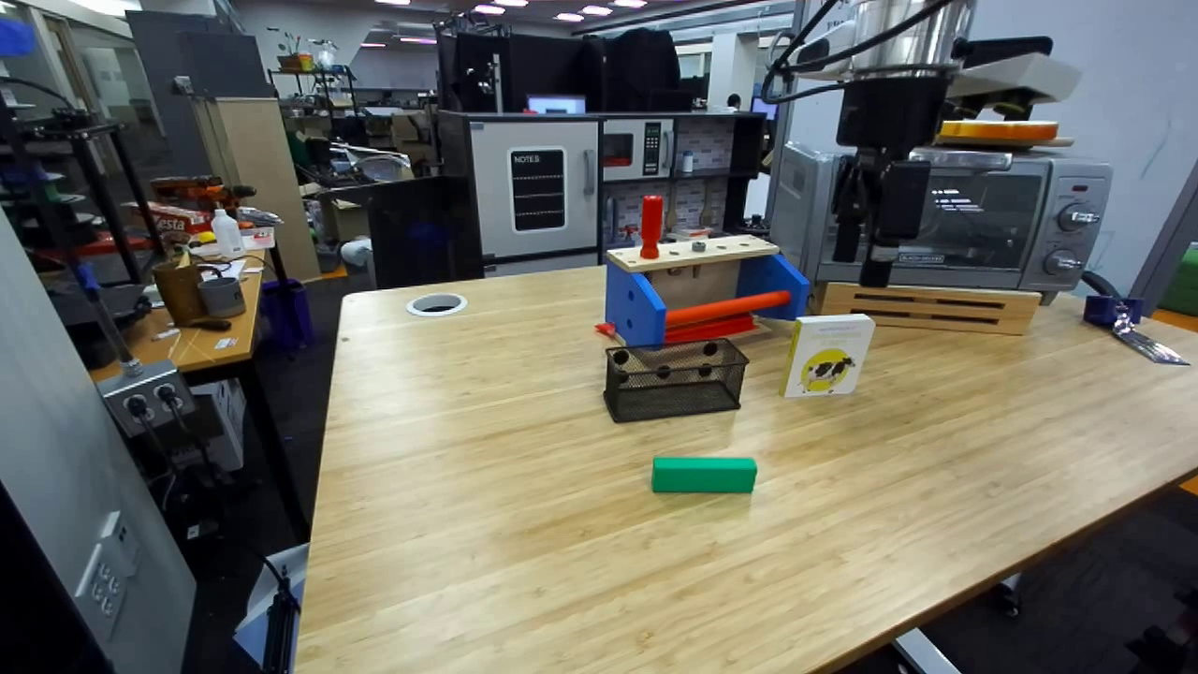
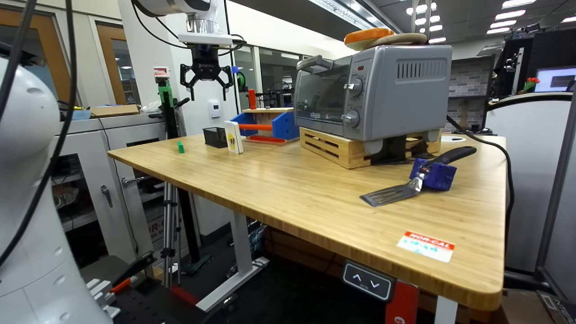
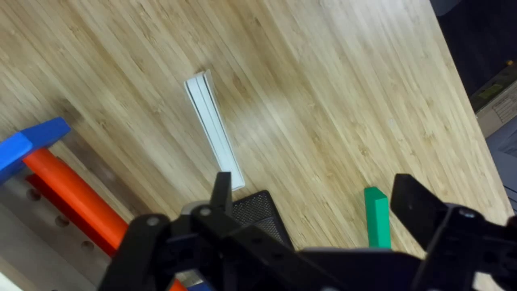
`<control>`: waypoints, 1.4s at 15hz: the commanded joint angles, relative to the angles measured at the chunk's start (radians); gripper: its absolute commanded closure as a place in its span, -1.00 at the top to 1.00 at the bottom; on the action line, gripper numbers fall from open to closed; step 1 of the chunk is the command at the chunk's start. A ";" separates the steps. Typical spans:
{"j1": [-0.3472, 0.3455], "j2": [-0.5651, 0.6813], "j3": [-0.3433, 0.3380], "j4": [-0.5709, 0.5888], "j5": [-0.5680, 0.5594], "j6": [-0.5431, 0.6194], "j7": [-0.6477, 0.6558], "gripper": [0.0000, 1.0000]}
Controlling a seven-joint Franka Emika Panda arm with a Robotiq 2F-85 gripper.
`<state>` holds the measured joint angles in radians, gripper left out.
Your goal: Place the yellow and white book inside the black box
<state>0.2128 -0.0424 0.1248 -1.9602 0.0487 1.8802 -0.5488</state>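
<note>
Small squarish white book with yellow and black cover art (image 1: 828, 356): is standing upright on the pale wooden table (image 1: 487, 468), right of centre in an exterior view, near but apart from the low black open-topped wire-mesh box (image 1: 676, 401), which is sitting closer to the middle of that frame.
Black two-fingered end effector (image 2: 209, 95): is hanging above the table at the upper left of an exterior view, fingers spread wide, nothing between them.
Book's weight: is looking light, so lifting is likely asking little force.
Cow cover: is looking smooth, perhaps slick; a shallow pinch could be letting it slide.
Thick-looking layers: are suggesting stiff board, probably tolerating a firm squeeze.
Narrow base: is leaving the book prone to toppling if one finger is nudging it first.
Pale top edge: is slanting steeply left of centre in the wrist view, probably offering the best hold near its middle, one finger on each cover.
</note>
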 commanded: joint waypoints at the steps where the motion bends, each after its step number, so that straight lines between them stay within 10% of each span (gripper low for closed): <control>1: -0.029 0.027 0.001 0.056 -0.056 -0.045 -0.060 1.00; 21: -0.080 0.026 -0.027 0.087 -0.009 -0.007 -0.349 1.00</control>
<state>0.1455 -0.0093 0.0940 -1.8635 -0.0221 1.8594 -0.7738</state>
